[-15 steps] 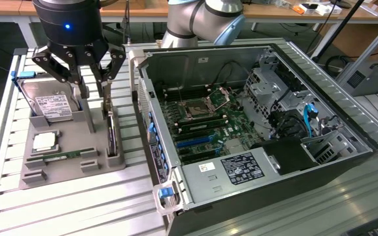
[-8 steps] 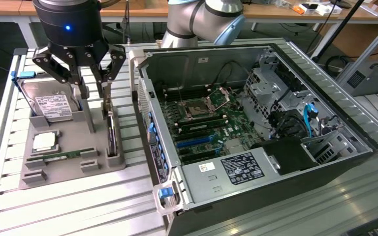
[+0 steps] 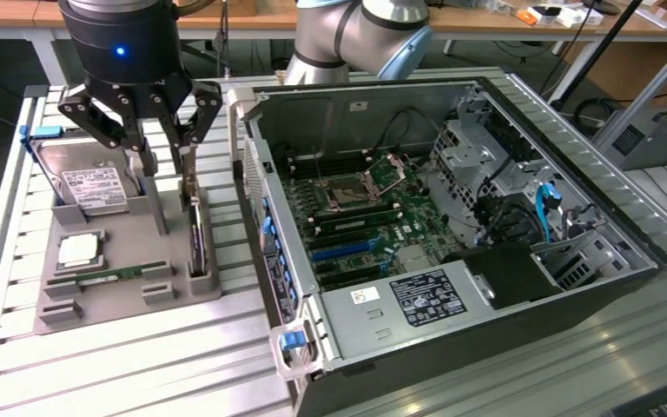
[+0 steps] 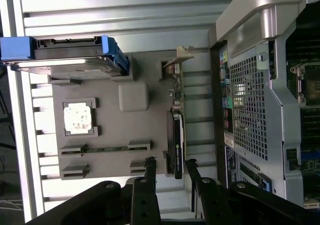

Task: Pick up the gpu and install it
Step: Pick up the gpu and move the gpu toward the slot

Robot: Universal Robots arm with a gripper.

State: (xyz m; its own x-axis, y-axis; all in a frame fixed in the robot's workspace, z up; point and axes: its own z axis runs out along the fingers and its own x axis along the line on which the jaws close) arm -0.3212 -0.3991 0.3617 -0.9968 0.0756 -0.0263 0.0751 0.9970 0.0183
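The gpu [image 3: 198, 236] is a thin dark card standing on its edge in a slot along the side of the grey holder tray [image 3: 114, 300] nearest the computer case. In the wrist view the gpu [image 4: 176, 140] runs lengthwise, with its silver bracket [image 4: 177, 60] at the far end. My gripper [image 3: 162, 169] hangs open well above the tray. Its two fingers [image 4: 150, 167] straddle the near end of the card, and my gripper [image 4: 171, 169] holds nothing.
The tray also carries a silver hard drive [image 3: 90, 187], a square processor [image 3: 79, 250] and a green memory stick [image 3: 108, 276]. The opened computer case [image 3: 611, 217] lies at the exterior view's right, showing its motherboard with blue slots [image 3: 340, 252]. A slatted aluminium table [image 3: 136, 373] lies underneath.
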